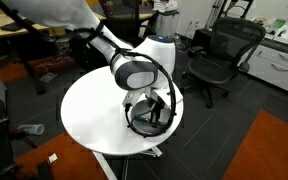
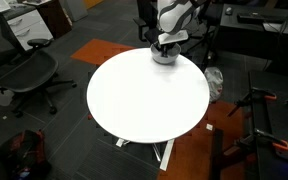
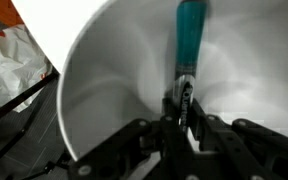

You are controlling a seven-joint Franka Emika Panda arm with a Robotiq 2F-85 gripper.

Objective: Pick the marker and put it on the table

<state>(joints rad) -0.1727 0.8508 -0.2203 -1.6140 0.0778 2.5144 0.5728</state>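
gripping marker (image 3: pixel 191 40) by its dark end, fingers (image 3: pixel 170 112) pinched shut on it inside bowl (image 3: pixel 104 90); lift straight up, clear the rim, lower gently onto worktop (image 2: pixel 134 100).

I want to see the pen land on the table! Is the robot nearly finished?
Not yet, about halfway. Done: the claw is down inside the bowl and looks pinched on the end of the teal marker. In hand: the marker sits gripped inside the bowl. Left: lifting it out and laying it on the white table, where no marker lies yet.
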